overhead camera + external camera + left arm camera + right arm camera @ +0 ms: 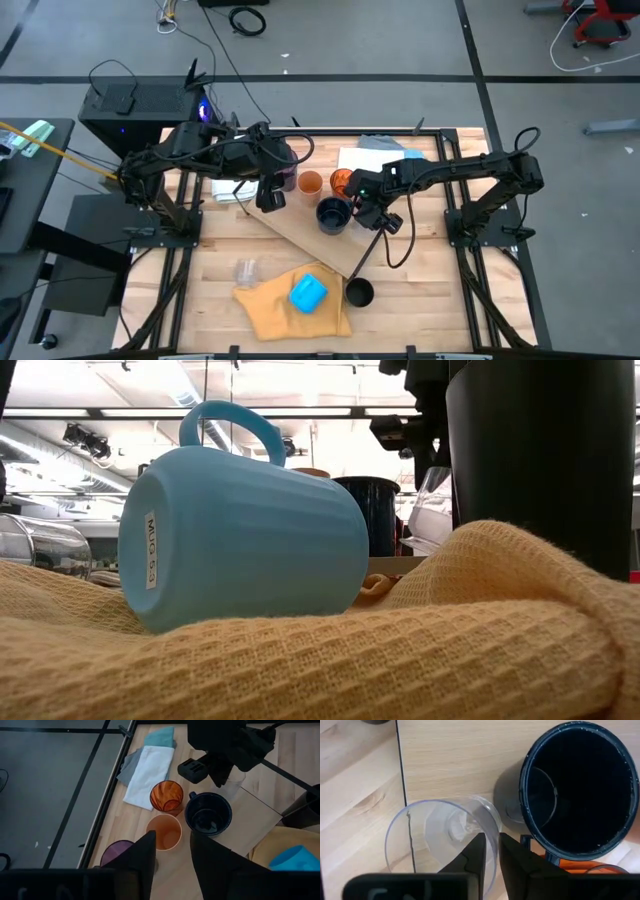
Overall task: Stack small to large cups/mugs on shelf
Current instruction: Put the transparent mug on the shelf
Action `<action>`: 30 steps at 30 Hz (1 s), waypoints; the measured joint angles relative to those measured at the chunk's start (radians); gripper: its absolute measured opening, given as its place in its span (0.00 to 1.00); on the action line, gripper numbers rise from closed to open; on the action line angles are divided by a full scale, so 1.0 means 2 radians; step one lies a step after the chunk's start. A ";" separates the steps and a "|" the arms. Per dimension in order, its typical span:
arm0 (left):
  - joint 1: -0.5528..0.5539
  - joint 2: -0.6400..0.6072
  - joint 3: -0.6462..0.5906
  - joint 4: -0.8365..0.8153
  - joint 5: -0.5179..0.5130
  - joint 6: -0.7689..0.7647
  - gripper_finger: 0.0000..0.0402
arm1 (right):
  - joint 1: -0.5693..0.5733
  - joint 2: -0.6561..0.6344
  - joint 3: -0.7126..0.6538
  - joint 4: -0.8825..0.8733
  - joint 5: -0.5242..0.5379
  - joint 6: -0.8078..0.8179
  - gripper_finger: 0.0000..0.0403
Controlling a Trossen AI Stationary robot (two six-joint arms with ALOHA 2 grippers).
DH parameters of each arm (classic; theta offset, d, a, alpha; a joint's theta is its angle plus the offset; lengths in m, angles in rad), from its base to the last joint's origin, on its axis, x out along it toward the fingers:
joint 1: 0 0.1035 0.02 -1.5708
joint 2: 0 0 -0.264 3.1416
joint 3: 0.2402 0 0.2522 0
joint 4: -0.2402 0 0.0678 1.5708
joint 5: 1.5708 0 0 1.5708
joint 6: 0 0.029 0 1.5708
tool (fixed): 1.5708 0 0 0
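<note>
High view: my right gripper [372, 217] hangs over the shelf [300, 232], just beside the navy mug [333, 214]; my left gripper [270, 196] waits near the shelf's far end, by the light orange cup [310, 183] and the amber ribbed cup [343, 183].
Low view: the bright blue mug [240, 540] lies on its side on the yellow cloth [330, 660]; the black cup [545, 460] stands close by.
Left wrist view: my left fingers [142, 857] stand a little apart, holding nothing, with the purple tumbler [115, 855] just beyond them.
Right wrist view: my right fingers [475, 851] are narrowly parted astride the near rim of a clear glass [442, 832] on the shelf; whether they grip it I cannot tell.
Advice: I judge the glass is being set beside the mug, so I should part fully and lift straight up, without nudging the rim.
</note>
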 joint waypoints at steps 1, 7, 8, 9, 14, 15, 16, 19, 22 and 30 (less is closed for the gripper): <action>0.000 0.000 0.000 0.000 0.000 0.000 0.33 | 0.000 0.000 0.000 0.000 0.000 0.000 0.15; 0.000 0.000 0.000 0.000 0.000 0.000 0.35 | 0.003 0.000 0.000 0.000 -0.009 0.002 0.16; 0.000 0.000 0.000 0.000 0.000 0.000 0.35 | 0.005 0.000 0.000 0.000 -0.009 0.005 0.16; 0.000 0.000 0.000 0.000 0.000 0.000 0.35 | 0.008 0.000 0.000 0.000 -0.011 0.007 0.16; 0.000 0.000 0.000 0.000 0.000 0.001 0.33 | 0.022 0.000 0.000 0.004 -0.013 0.008 0.16; 0.000 0.000 0.000 0.000 0.000 0.001 0.33 | 0.023 0.000 0.000 0.006 -0.013 0.008 0.16; 0.000 0.000 0.000 0.000 0.000 0.001 0.32 | 0.023 0.000 0.000 0.009 -0.013 0.008 0.16; 0.000 0.000 0.000 0.000 0.000 0.001 0.32 | 0.022 0.000 0.000 0.015 -0.012 0.009 0.16; 0.000 0.000 0.000 0.000 0.000 0.001 0.33 | 0.018 0.000 0.000 0.021 -0.013 0.009 0.16; 0.000 0.000 0.000 0.000 0.000 0.000 0.35 | 0.010 0.000 0.000 0.022 -0.012 0.009 0.18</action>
